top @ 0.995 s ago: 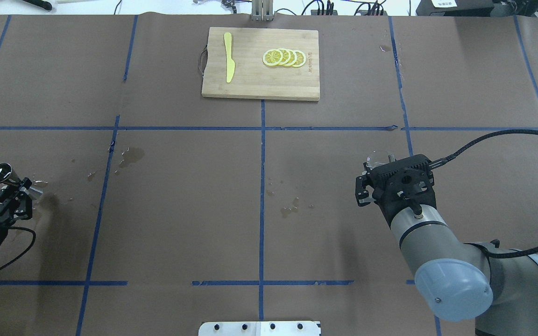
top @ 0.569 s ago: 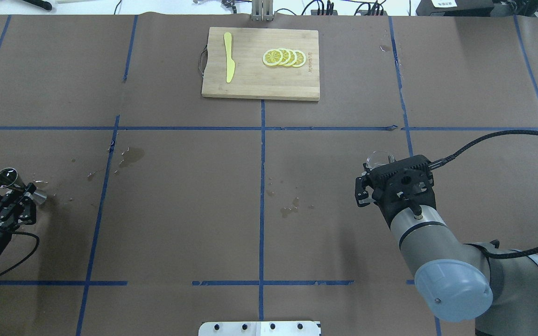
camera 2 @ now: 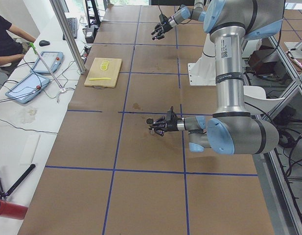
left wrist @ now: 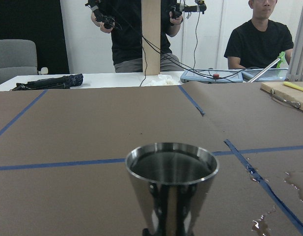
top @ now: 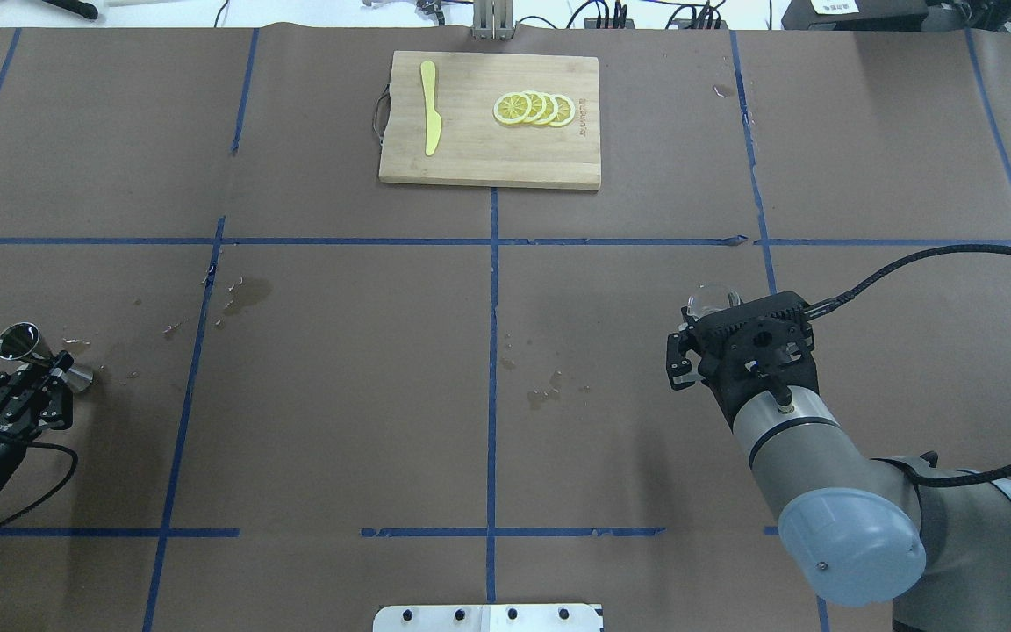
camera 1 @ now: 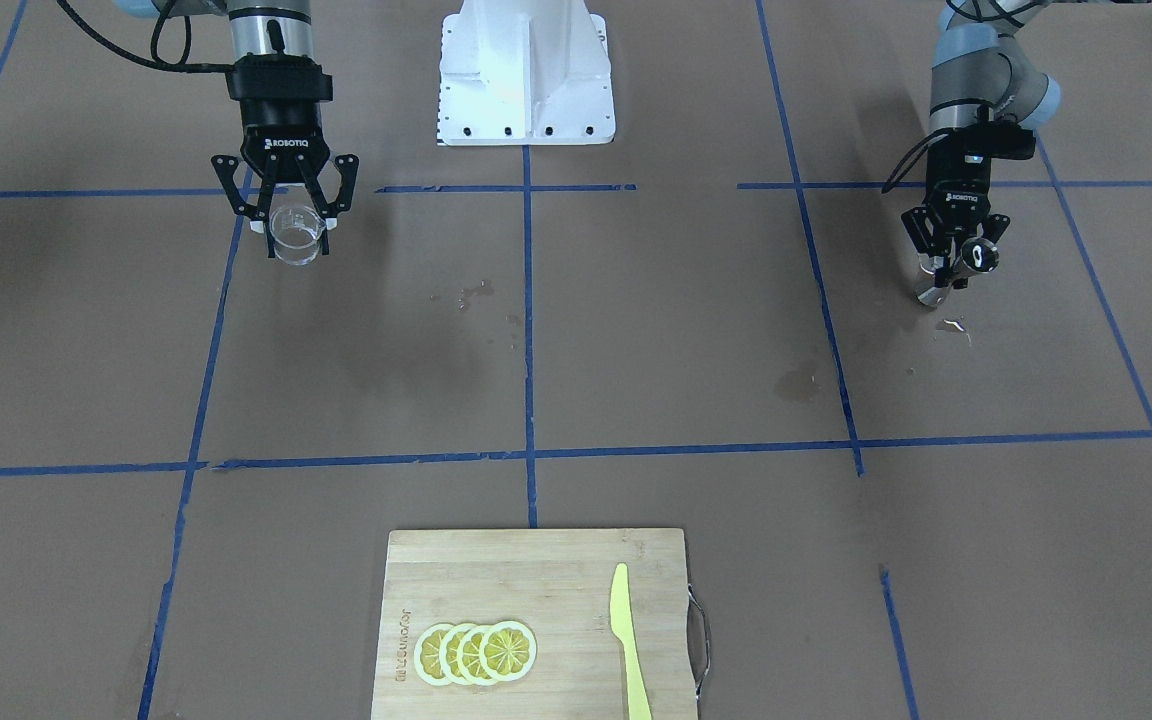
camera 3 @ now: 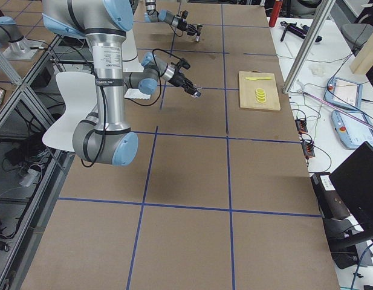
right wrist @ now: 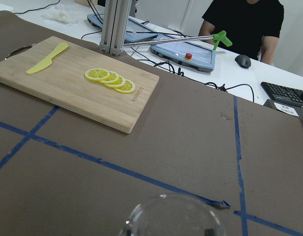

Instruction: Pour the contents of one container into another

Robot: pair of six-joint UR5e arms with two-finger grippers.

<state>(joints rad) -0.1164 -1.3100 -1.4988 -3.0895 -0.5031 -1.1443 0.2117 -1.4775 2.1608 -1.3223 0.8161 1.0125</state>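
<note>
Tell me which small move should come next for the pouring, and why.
Probably set the shiny steel hourglass-shaped jigger, held in the left gripper, down on the table and let it go. It is already low, close to the table top.

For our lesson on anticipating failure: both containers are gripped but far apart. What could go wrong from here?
1. The steel jigger in the left end effector has a small mouth, and wet patches mark the paper: the pour may miss.
2. The right end effector pinches the clear glass cup; tilting it could let it slip.
</note>
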